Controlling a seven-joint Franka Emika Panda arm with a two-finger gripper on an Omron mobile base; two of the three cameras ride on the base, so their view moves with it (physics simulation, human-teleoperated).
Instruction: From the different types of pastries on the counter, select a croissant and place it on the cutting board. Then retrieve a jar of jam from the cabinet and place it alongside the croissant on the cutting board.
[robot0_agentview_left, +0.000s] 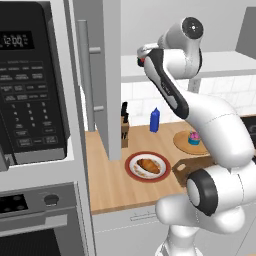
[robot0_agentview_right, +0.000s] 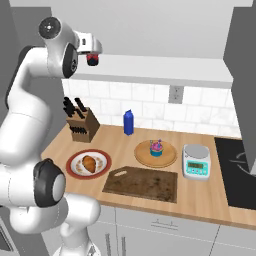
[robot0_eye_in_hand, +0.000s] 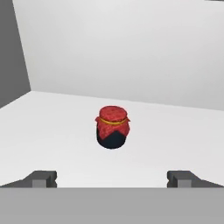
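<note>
From the left base view we see the croissant (robot0_agentview_left: 148, 165) on the red-rimmed plate (robot0_agentview_left: 133, 169), not on the cutting board (robot0_agentview_left: 186, 165), probably because that step is not done. In the right base view our arm reaches up to the cabinet shelf (robot0_agentview_right: 165, 67). In the hand view our gripper (robot0_eye_in_hand: 113, 178) is wide open, holding nothing, and faces the jar of jam (robot0_eye_in_hand: 113, 127), which stands apart ahead.

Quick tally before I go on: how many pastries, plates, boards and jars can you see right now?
Pastries: 2, croissant and cupcake
Plates: 2, red-rimmed plate and round wooden plate
Boards: 1, cutting board
Jars: 1, jam jar
Total: 6
</note>
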